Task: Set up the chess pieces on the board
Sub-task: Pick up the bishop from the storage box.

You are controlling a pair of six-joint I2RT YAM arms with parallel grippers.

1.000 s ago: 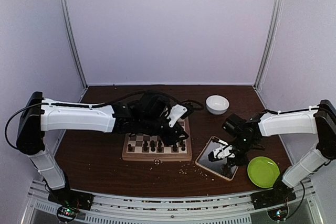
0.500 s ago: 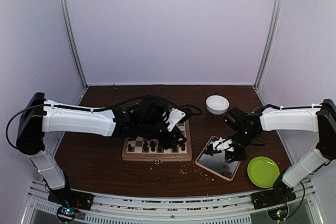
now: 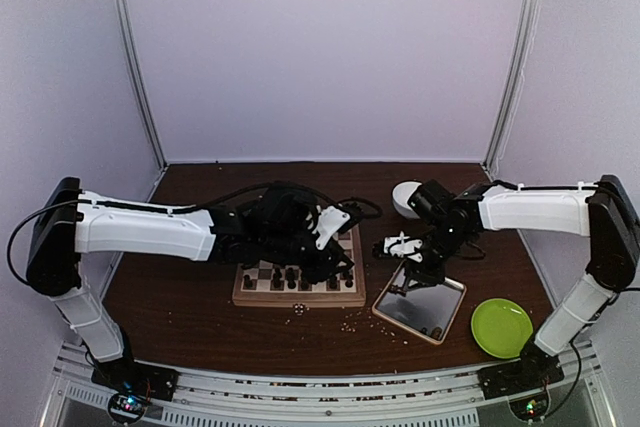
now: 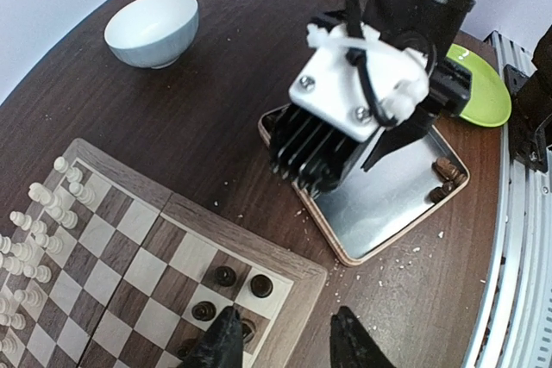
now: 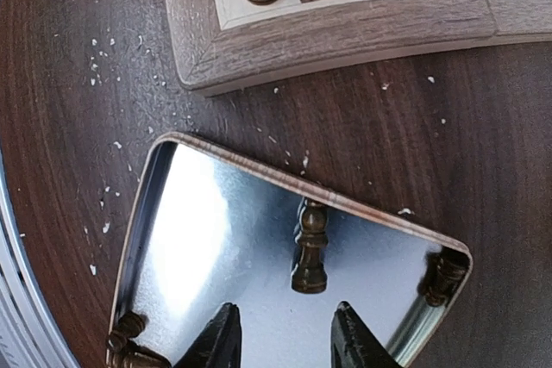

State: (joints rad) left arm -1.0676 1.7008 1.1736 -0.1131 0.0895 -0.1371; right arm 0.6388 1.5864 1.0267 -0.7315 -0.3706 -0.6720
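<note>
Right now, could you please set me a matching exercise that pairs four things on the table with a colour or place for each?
Things:
1. bowl
2. plate
3. tray
4. cream chess pieces

Colour or place:
A. lime green
B. holding dark chess pieces
C. standing on the board
D. white

Pairs: 1-D, 2-A, 3-B, 4-C

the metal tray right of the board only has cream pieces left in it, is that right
No, the pieces left in the metal tray are dark brown, not cream. The right wrist view shows one lying mid-tray and more in two corners. The tray does sit right of the board.
</note>
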